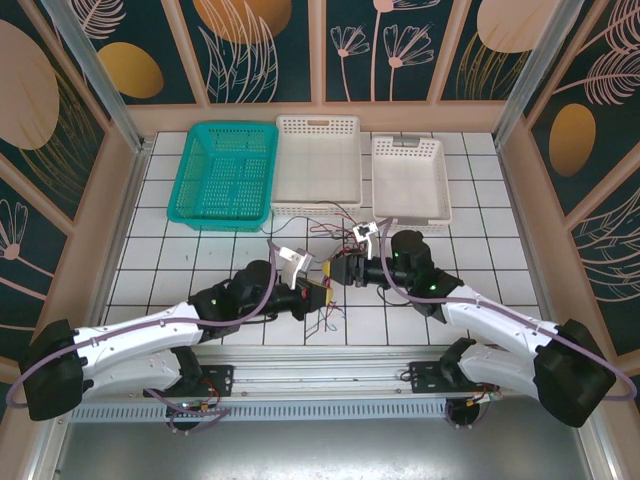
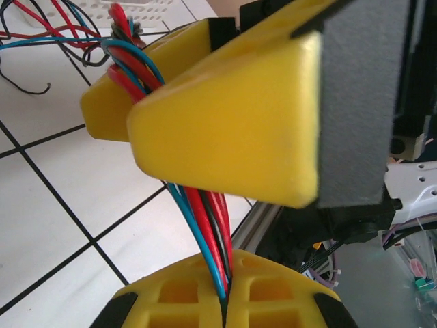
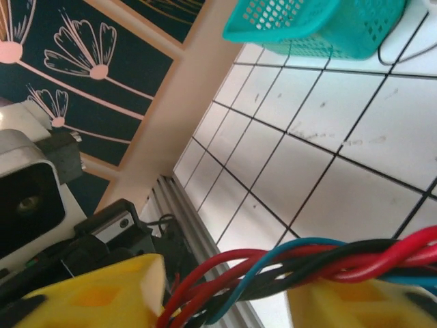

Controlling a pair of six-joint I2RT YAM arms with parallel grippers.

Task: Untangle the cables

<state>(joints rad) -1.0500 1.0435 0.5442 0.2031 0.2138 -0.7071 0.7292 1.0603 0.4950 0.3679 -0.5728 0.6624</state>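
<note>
Left gripper [image 1: 322, 296]: is being shown closed on the cables [image 2: 205, 225]. In the left wrist view its yellow fingertips are being pressed together around the red, blue and black bundle.
Right gripper [image 1: 333, 271]: its fingers are being shown standing apart in the right wrist view, with the twisted bundle being carried across the gap. Whether the pads are touching the strands cannot be told.
Cable position: the bundle is being stretched between the two grippers, above the middle of the tabletop [image 1: 480, 250]. Loose ends are being trailed over the tiles toward the trays and on the near side of the left gripper.
Hidden section: the strands passing through the right gripper are being covered, in the left wrist view, by its large, blurred near finger.
Cut-off parts: several strands are being cropped by the top edge of the left wrist view, and the bundle by the right edge of the right wrist view.
Hard to make out: in the top view the strands are being rendered hair-fine. Their number and crossings cannot be told.
Containers: a teal basket [image 1: 190, 170], a middle white tray [image 1: 318, 122] and a right white tray [image 1: 407, 145] are being shown side by side at the far side.
</note>
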